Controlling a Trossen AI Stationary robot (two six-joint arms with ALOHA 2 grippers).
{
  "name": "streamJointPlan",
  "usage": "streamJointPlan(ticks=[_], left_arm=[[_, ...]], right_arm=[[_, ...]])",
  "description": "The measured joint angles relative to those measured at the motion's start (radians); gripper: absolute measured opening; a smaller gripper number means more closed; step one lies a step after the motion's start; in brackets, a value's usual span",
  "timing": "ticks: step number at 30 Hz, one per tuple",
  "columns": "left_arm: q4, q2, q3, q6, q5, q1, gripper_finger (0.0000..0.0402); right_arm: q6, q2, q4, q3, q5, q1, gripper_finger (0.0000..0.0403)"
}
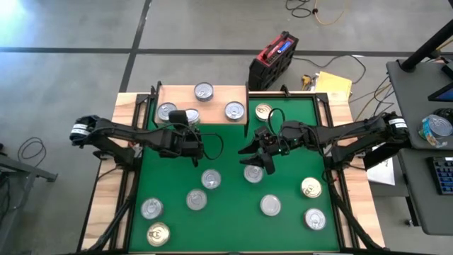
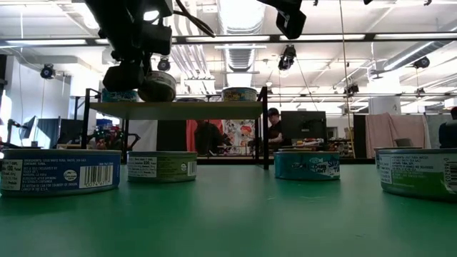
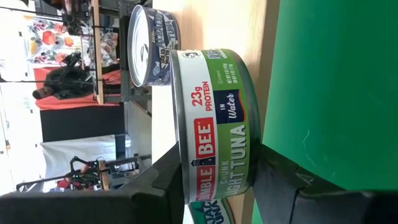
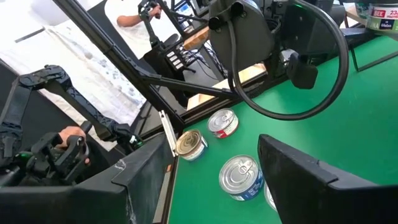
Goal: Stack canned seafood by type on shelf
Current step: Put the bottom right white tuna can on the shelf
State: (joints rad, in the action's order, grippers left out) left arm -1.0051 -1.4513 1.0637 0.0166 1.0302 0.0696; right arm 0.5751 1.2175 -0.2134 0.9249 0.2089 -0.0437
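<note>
— What do you have, closest in?

— My left gripper [image 3: 214,186] is part-closed on a round, flat tuna tin [image 3: 214,124]: green paper label, smooth silver rim, my dark matte fingers [image 3: 155,186] pressed on either side of it. Just past it stands a second tin [image 3: 149,46], dark-blue-sided with a bright metal lid, on the pale wood of the shelf [image 3: 211,25].

— And from above?

— The top view shows what my wrist cannot: I am over the shelf's [image 1: 212,103] front left edge, with three silver-topped tins on the board, and the one I hold shows partly beside my wrist there. The level view shows the board on thin black legs [image 2: 265,128], with my tin [image 2: 157,86] just above it.

— Your other side?

— My right gripper [image 1: 260,157] hangs above the green mat [image 1: 226,219], fingers spread apart with nothing between them. A silver tin [image 1: 253,173] with teal sides lies right below them. Farther out on the felt-like mat lie more loose tins, mostly silver lids, and gold ones [image 1: 311,188] near the right and the left front corner.

— Beyond the table?

— A person [image 2: 273,128], seen at table level.
</note>
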Motion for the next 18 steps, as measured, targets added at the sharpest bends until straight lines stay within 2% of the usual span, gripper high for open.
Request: streamJointPlan(ticks=[3, 9, 18], left_arm=[[0.002, 0.0, 0.0, 0.0, 0.0, 0.0, 0.0124], [0.003, 0.0, 0.0, 0.0, -0.004, 0.0, 0.0166], [0.01, 0.0, 0.0, 0.001, -0.024, 0.0, 0.0167]], right_arm=[[0.0, 0.0, 0.0, 0.0, 0.0, 0.0, 0.0235], [0.0, 0.0, 0.0, 0.0, 0.0, 0.0, 0.0232], [-0.003, 0.0, 0.0, 0.0, 0.0, 0.0, 0.0255]])
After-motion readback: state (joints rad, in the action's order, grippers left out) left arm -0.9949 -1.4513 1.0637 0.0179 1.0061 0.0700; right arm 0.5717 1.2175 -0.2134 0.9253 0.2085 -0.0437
